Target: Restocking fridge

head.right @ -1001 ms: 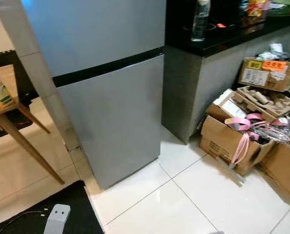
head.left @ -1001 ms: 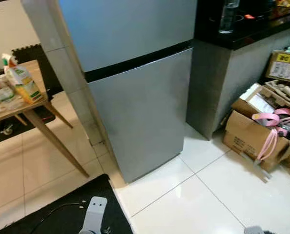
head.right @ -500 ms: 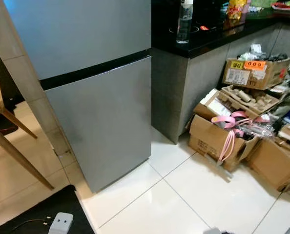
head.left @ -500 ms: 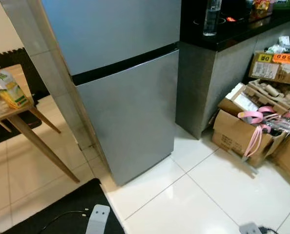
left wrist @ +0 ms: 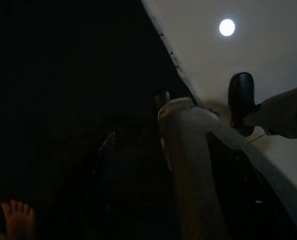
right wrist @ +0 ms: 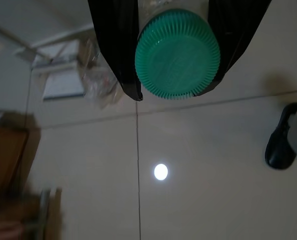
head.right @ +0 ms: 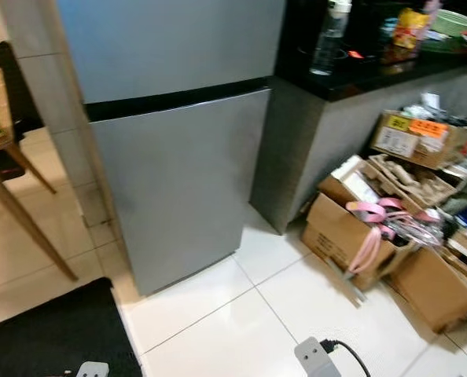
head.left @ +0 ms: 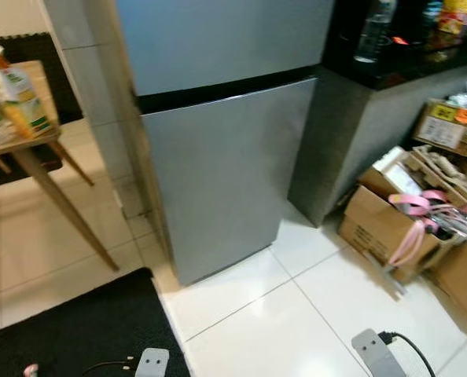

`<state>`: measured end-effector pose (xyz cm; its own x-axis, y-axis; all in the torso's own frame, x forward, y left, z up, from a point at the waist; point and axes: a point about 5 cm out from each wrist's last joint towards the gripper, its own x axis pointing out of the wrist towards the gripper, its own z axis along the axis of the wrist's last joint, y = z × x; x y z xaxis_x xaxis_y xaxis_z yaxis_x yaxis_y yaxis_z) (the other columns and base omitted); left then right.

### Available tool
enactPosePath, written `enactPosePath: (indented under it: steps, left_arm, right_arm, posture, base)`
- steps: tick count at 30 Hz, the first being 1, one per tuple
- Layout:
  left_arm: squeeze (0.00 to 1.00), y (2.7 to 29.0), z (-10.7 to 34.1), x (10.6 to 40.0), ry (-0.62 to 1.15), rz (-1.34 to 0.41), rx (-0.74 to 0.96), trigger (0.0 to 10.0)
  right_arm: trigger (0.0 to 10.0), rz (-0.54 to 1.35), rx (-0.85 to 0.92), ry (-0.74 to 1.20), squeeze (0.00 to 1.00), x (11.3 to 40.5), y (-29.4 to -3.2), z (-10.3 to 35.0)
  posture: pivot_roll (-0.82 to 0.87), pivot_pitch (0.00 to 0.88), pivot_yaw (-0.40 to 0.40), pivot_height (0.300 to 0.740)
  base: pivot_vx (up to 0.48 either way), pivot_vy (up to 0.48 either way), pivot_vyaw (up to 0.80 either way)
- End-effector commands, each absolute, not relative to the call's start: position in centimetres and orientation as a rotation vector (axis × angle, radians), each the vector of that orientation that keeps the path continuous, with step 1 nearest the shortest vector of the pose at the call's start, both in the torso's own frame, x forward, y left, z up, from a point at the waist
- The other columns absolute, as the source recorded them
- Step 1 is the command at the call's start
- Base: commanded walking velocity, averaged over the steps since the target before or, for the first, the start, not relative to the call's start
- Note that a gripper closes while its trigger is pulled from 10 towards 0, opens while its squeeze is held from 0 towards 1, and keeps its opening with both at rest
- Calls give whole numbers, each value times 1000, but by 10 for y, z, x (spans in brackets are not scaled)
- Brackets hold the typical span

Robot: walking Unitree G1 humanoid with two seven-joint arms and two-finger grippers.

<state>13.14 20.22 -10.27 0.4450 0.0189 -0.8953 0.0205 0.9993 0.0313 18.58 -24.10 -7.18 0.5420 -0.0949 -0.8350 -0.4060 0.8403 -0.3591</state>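
Barely started: fridge (head.left: 218,157) stands shut, both doors closed. Right gripper (right wrist: 176,50) hangs low over the floor tiles, jaws clamped on a green-capped bottle (right wrist: 177,61). Left gripper: jaw state can't tell. Door opening and stocking remain.

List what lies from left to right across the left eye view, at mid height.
Wooden table → tiled pillar → fridge → grey counter → cardboard boxes with pink straps.
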Motion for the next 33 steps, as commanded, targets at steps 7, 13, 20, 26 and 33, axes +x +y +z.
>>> enactPosePath:
  steps: [7, 13, 20, 26, 33]
  left_arm:
    - [0, 208, -103, 126, 1118, 14, 46, 10000]
    - [0, 212, -100, 133, 1098, 24, 49, 10000]
    - [0, 214, -98, 138, 1088, 13, 70, 10000]
    - [0, 228, -93, 146, 1044, 127, 12, 10000]
    - [0, 220, -97, 138, 1068, 47, 55, 10000]
  right_arm:
    - [10000, 171, -538, 1011, 0, 180, -244, -74]
    - [10000, 173, -536, 1012, 0, 181, -242, -74]
    - [10000, 188, -529, 992, 0, 186, -234, -74]
    - [10000, 234, -544, 991, 0, 187, -227, -75]
    - [10000, 215, -550, 986, 0, 190, -236, -71]
  posture:
    - [-34, 0, -65, 740]
    - [-27, 0, -67, 740]
    - [-25, 6, -73, 740]
    - [18, 7, -130, 740]
    - [-5, 10, -88, 740]
  base:
    - [0, 0, 0]
    - [0, 0, 0]
    - [0, 0, 0]
    - [0, 0, 0]
    - [0, 0, 0]
